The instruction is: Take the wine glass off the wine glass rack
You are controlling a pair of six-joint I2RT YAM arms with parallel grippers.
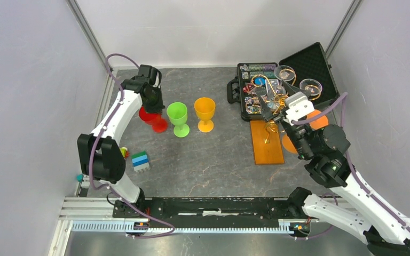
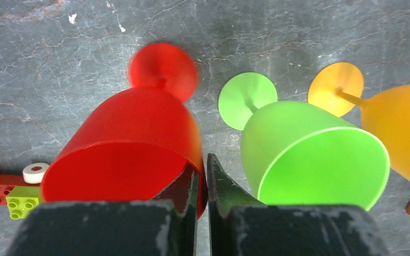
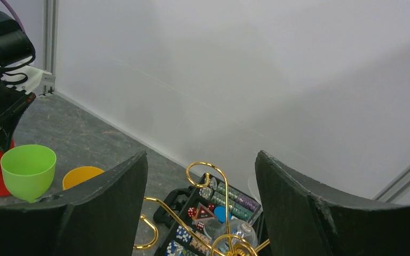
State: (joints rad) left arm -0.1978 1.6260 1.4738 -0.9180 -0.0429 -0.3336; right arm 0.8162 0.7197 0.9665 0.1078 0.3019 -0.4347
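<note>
Wine glass rack (image 1: 266, 146) sits beside black case (image 1: 309, 61) under wide right tool (image 3: 200, 158); left tool (image 2: 203, 166) grips red glass (image 2: 133, 122).

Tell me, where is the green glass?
In the top view, the green glass stands left of centre on the table, between the red glass and the orange glass.

The shiny gold wire wine glass rack (image 1: 271, 127) has a smooth orange-brown wooden base (image 1: 266, 146). At its nine o'clock, the red plastic wine glass (image 2: 133, 133), green plastic wine glass (image 2: 309, 144) and orange plastic wine glass (image 2: 400, 122) look smooth and matt.
</note>
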